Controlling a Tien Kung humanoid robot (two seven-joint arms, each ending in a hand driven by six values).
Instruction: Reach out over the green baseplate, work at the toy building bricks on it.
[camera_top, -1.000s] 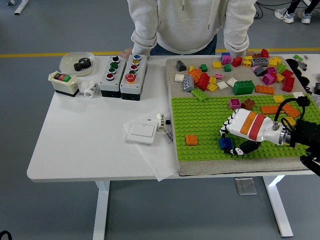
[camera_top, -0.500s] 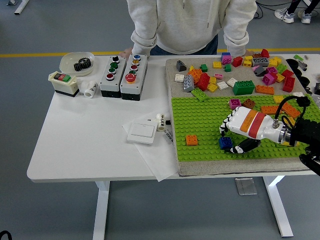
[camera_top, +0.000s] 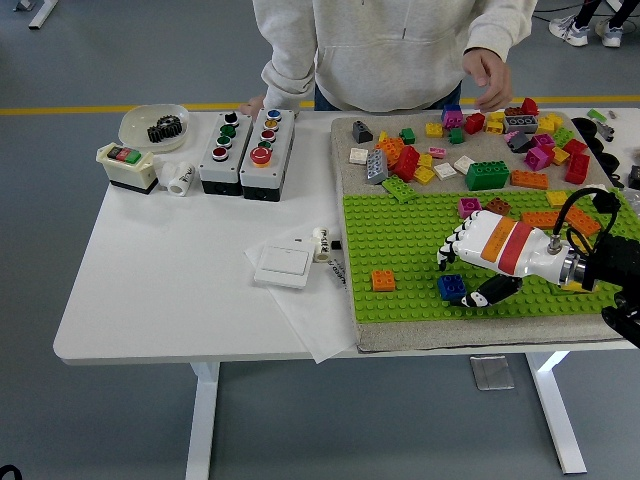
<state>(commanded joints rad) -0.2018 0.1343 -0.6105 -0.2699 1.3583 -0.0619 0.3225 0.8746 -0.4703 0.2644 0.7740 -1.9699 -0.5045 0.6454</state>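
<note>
Green baseplate lies on the white table, the landmark here. Over its right half the robot's right hand hovers, fingers curled downward and holding nothing, thumb just beside a blue brick standing on the plate. An orange brick sits left of the blue one. Loose toy bricks are heaped beyond the plate's far edge, where a person's hand hangs above them.
</note>
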